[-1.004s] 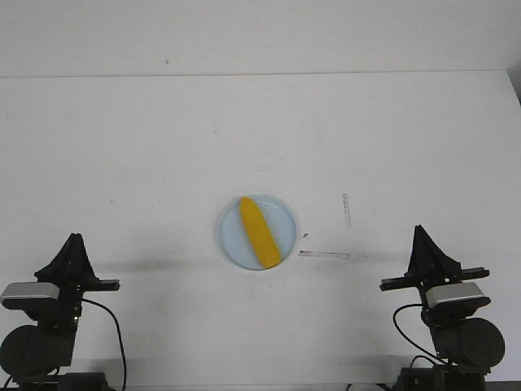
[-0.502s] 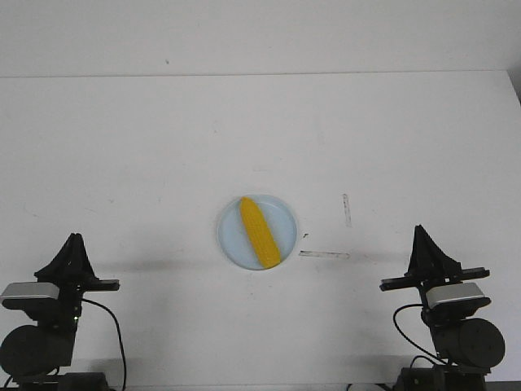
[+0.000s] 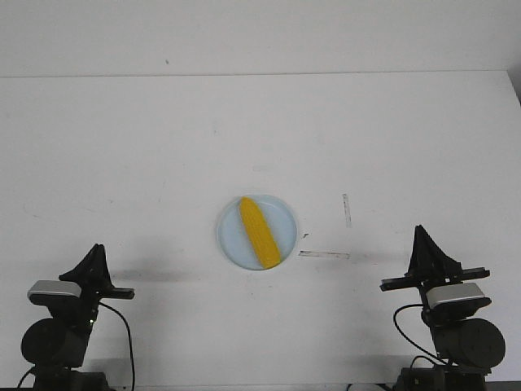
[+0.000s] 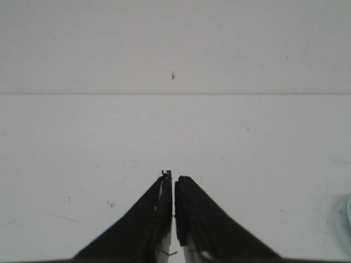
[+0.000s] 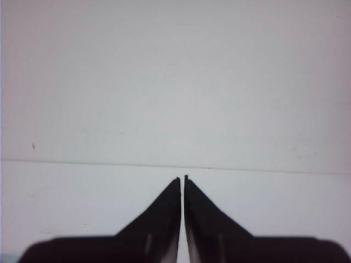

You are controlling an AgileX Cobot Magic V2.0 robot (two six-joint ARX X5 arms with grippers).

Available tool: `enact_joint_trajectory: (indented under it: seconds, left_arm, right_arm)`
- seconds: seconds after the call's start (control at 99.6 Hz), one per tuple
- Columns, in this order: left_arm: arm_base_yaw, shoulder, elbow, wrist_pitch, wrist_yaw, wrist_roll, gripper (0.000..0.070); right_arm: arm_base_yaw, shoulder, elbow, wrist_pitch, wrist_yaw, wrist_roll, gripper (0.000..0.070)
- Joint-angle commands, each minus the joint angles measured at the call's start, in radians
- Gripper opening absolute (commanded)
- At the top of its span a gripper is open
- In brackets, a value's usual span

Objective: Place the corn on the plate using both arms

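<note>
The yellow corn (image 3: pixel 260 232) lies diagonally on the pale blue plate (image 3: pixel 283 213) at the middle of the white table, its tapered tip pointing away from me. My left gripper (image 3: pixel 97 248) sits low at the near left, far from the plate, shut and empty; its jaws meet in the left wrist view (image 4: pixel 173 176). A sliver of the plate's rim shows there at the frame's edge (image 4: pixel 349 207). My right gripper (image 3: pixel 420 231) rests at the near right, shut and empty, as the right wrist view (image 5: pixel 182 178) shows.
Two thin grey strips, one short (image 3: pixel 347 209) and one longer (image 3: pixel 324 254), lie on the table just right of the plate. The table's far edge (image 3: pixel 260 75) meets a white wall.
My left arm has shifted right and lower, its gripper tip now nearer the table's front edge. The right arm, the corn and the plate have not moved.
</note>
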Motion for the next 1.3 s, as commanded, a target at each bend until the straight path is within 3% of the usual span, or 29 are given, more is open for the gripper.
enact_joint_trajectory:
  seconds: [0.0,0.221,0.422,1.285]
  left_arm:
    - [0.001,-0.027,-0.018,0.017,-0.004,0.007,0.0001]
    - [0.001,-0.152,-0.114,0.016,-0.03,0.007,0.0001]
    - [0.004,-0.15,-0.221,0.171,-0.029,0.007,0.0001]
    - [0.005,-0.15,-0.217,0.173,-0.029,0.006,0.0001]
  right_arm:
    - [0.001,-0.002,0.003,0.01,0.001,0.013,0.0009]
    - [0.001,-0.002,0.003,0.01,0.001,0.013,0.0009]
    - [0.001,-0.002,0.003,0.01,0.002,0.013,0.0009]
    - [0.001,-0.001,0.003,0.01,0.001,0.013,0.0009]
